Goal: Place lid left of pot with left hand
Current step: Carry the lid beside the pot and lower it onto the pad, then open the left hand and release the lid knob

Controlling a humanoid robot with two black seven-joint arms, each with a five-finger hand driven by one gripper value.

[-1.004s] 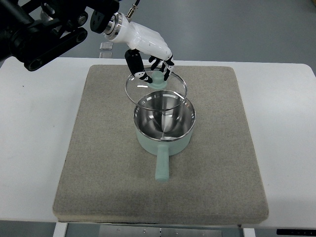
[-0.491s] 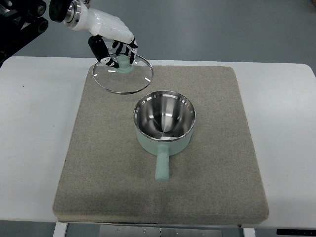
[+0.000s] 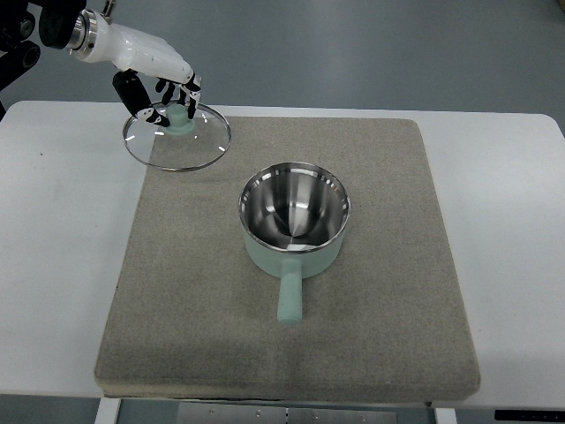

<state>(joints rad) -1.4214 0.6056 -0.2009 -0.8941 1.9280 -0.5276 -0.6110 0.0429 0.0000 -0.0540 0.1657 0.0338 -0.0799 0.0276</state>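
Left hand (image 3: 159, 75), fingers (image 3: 187, 87) clamped on the knob of a glass lid (image 3: 177, 137), above the mat's (image 3: 371, 336) far-left corner, apart from the open pot (image 3: 293, 221).

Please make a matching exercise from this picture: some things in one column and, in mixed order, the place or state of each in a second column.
1. lid
2. pot
3. mat
4. left hand

a. uncovered, handle toward the camera
b. grips a pale green knob
c. grey, lying on the white table
d. glass, over the mat's far-left corner

Pairs: 1-d, 2-a, 3-c, 4-b
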